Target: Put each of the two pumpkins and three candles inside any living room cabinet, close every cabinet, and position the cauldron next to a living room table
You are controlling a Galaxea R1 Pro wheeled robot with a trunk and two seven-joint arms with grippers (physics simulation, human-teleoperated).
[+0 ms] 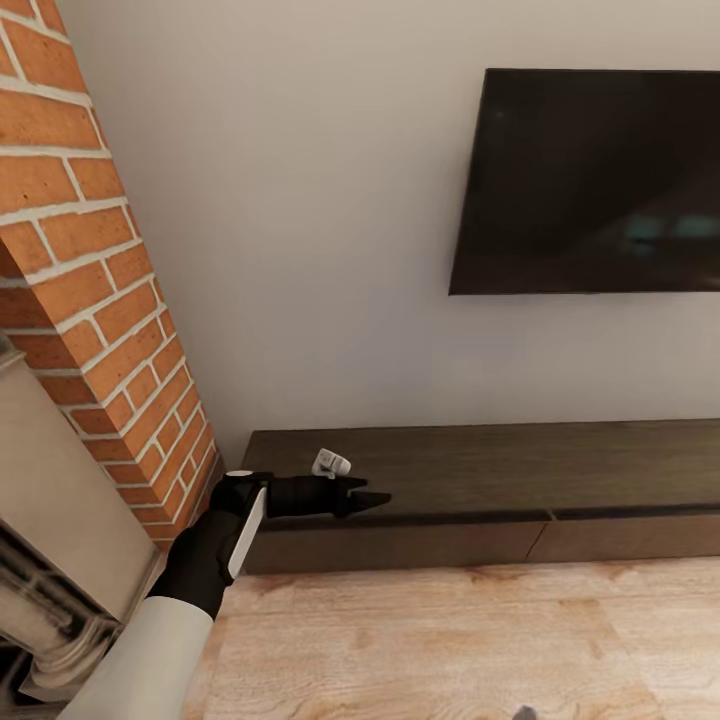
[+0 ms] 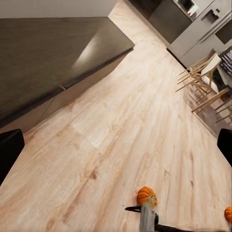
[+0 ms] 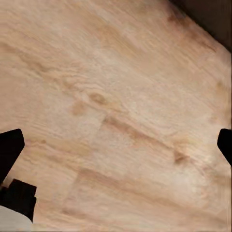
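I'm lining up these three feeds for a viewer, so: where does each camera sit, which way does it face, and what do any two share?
Head view: on the robot's head, looking forward and down at the cabinet, TV and brick fireplace; the left arm and left gripper show.
Left wrist view: by the left gripper, looking along the cabinet and floor toward two pumpkins; both fingertips show.
Right wrist view: by the right gripper, facing the floor; its fingertips show.
Shared: head and left wrist views both show the cabinet.
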